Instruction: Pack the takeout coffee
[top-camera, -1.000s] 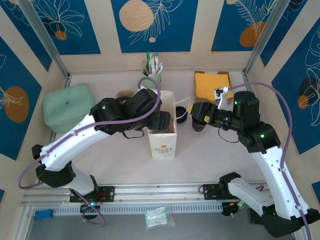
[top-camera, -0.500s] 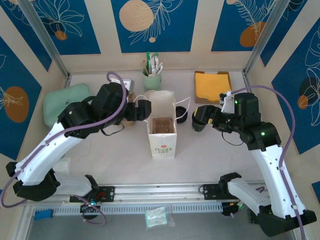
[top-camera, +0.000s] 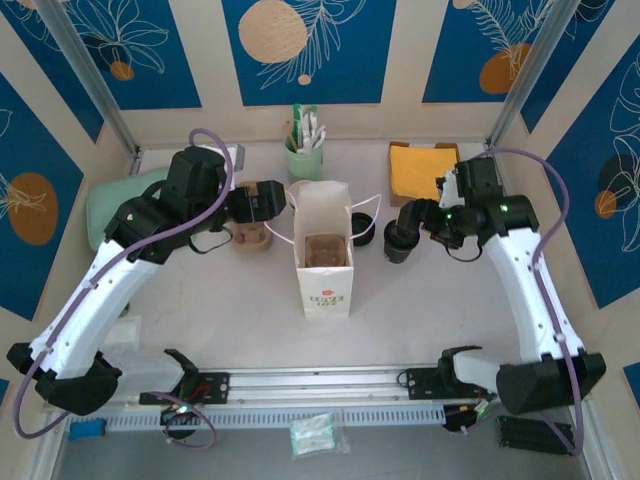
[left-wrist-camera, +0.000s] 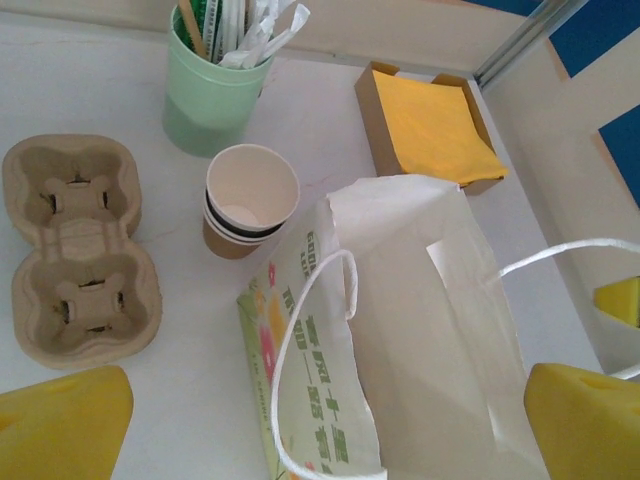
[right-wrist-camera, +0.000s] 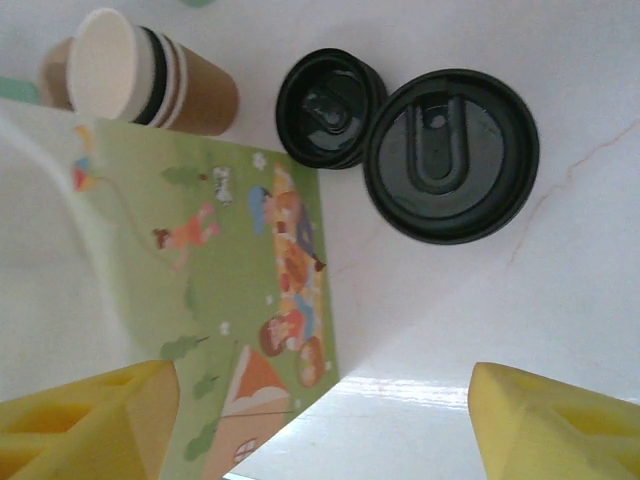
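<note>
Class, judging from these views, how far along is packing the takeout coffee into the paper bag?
Done: the paper bag stands open with a brown item inside, possibly a carrier. In hand: the right gripper hangs open over the takeout coffee, which stands on the table beside the bag, not gripped. The left gripper is open, beside the bag. Left: grasp the coffee and lower it into the bag.

Table (top-camera: 420, 300): bag (top-camera: 325, 285), lidded cup (top-camera: 399, 243), perhaps pouch (top-camera: 98, 210).
</note>
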